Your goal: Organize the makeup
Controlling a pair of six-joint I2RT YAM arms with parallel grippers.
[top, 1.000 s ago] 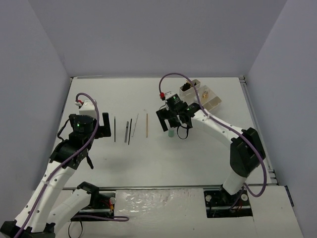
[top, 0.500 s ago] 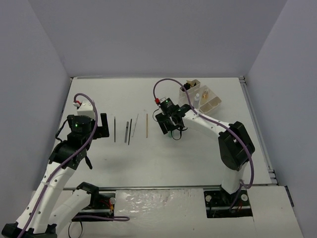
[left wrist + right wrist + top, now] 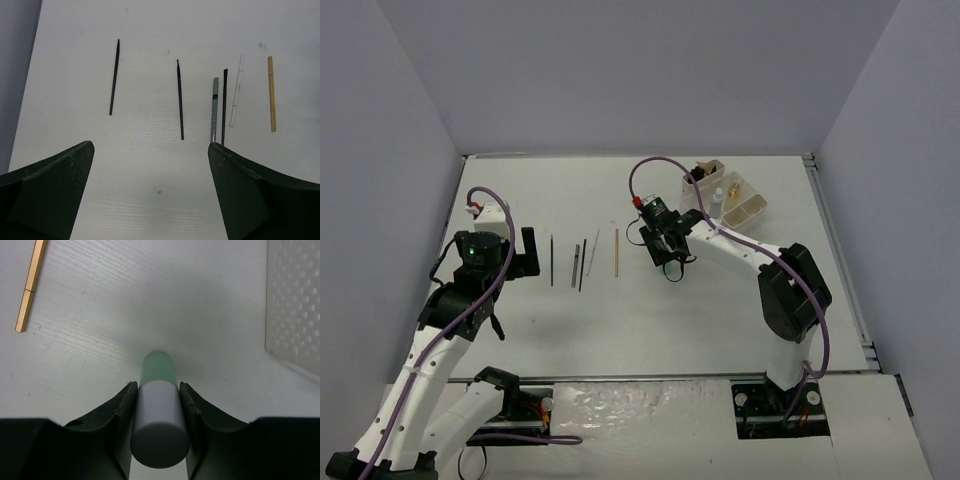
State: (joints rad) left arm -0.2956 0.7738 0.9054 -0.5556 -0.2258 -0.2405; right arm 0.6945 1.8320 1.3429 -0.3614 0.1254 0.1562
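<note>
Grey cylindrical bottle [image 3: 159, 425], translucent green cap [image 3: 158, 368], pinched between right jaws.

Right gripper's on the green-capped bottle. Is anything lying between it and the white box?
Nothing visible. The right gripper pinches the green-capped bottle, and only bare table lies between it and the white box. The tan pencil lies on the opposite side.

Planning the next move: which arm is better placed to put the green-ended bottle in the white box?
Right. The right tool is closed on the bottle, and the box lies on that side. The left tool hangs open over the pencils.
</note>
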